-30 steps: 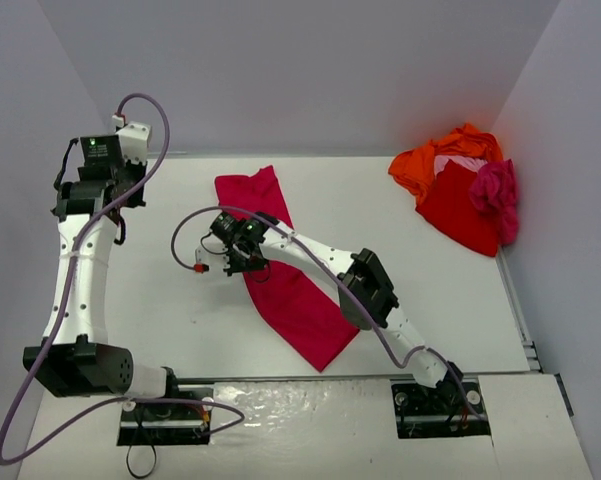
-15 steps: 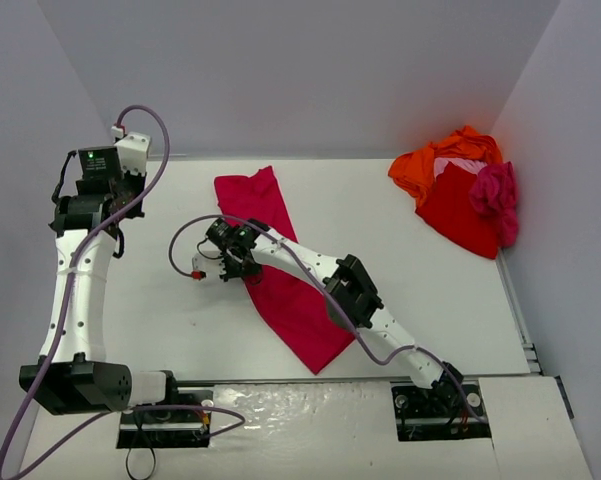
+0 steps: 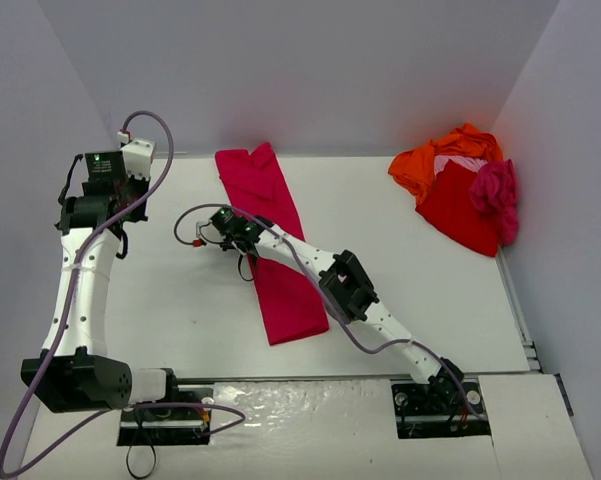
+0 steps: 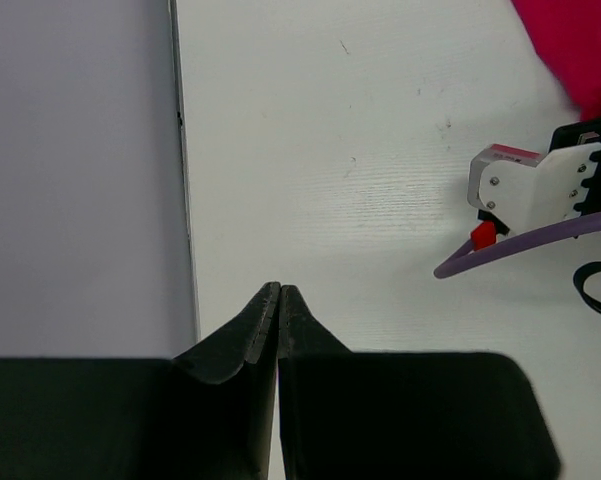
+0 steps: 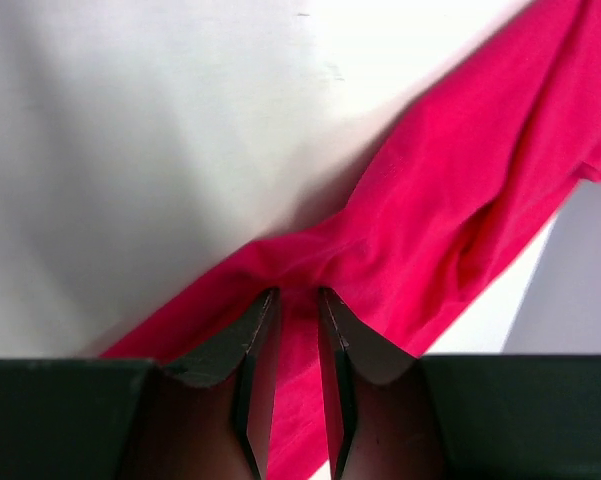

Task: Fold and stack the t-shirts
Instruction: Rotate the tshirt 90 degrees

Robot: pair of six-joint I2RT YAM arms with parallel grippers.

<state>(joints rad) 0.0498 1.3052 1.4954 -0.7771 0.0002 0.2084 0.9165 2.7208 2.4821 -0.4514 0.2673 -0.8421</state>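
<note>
On the left, the left gripper (image 4: 278, 296) hangs over bare table (image 3: 180, 300) close to the left wall (image 4: 80, 180). Its fingers are pressed tight together and hold nothing. It is well away from the cloth, so it cannot help if the shirt slips. In the middle, the crimson shirt (image 3: 280, 290) lies as a long, thin strip from the back of the table toward the front. The right gripper (image 5: 297, 300) sits low at its left edge. Its fingers are a little apart, with a bump of cloth right at the tips. It looks pinched and not loose. If the gripper lifts while the fingers pinch that bump, the cloth may come up with it and the neat strip may open or twist. The strip also lies a bit slanted, so the next fold could come out crooked. The right arm's purple cable (image 3: 205, 212) loops just beside the shirt and could snag it. The right arm lies across the strip, so it is in the way of a fold from that side. On the far right, the orange shirt (image 3: 415, 165), pale pink shirt (image 3: 460, 163), red shirt (image 3: 460, 215) and magenta shirt (image 3: 495, 190) wait in a messy heap in the back corner.
</note>
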